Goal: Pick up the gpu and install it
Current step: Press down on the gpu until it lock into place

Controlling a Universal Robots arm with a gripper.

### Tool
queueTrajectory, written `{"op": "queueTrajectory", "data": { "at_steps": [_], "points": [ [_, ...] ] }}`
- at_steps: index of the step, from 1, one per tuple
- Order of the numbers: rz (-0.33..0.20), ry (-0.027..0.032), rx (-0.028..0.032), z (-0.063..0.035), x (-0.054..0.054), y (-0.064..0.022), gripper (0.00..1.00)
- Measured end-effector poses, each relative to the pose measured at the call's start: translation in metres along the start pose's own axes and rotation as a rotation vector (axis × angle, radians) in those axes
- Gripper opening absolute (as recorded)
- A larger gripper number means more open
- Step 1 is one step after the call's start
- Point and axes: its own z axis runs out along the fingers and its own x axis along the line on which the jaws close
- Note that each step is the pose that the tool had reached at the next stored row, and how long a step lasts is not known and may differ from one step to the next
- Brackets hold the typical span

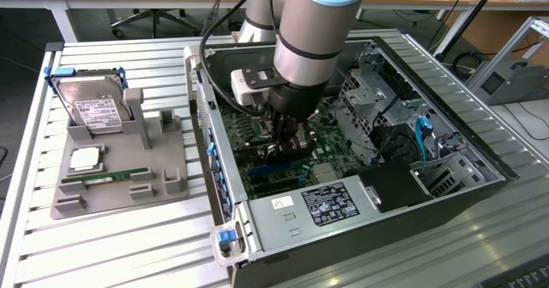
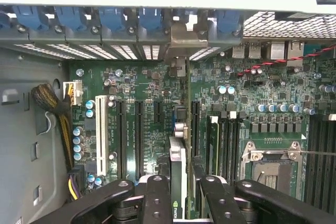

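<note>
One open computer case (image 1: 480,172) takes up most of the slatted table (image 1: 35,249), and the arm reaches straight down into it. The gripper (image 2: 178,192) is clamped on the gpu (image 2: 177,182), holding the card edge-on between its fingers (image 2: 157,198), just above the motherboard (image 2: 147,77) among the black expansion slots (image 2: 139,135).

My worry is alignment. If the card's edge sits a little off its slot, pushing down could flex the board or scrape nearby capacitors. The silver bracket end also has to meet the slotted rear panel with the blue clips (image 2: 107,19); if it catches there, the card could tilt in the grip or seat at only one end. The yellow and black cable bundle (image 2: 52,114) looks well apart from the card, so it seems harmless.

Inside the case I see the motherboard, the labelled power supply (image 1: 330,204), the drive cage (image 1: 377,89) and a blue cable (image 1: 420,137). Beside the case, towards the exterior view's left, the grey holder tray (image 1: 163,191) carries a hard drive (image 1: 94,108) upright, a processor (image 1: 86,159) and a memory stick (image 1: 107,174) lying flat.
</note>
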Motion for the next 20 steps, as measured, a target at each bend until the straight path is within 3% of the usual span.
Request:
{"op": "queueTrajectory", "data": {
  "at_steps": [20],
  "points": [
    [0.009, 0.0001, -0.001, -0.0001, 0.0003, 0.003, 0.27]
  ]
}}
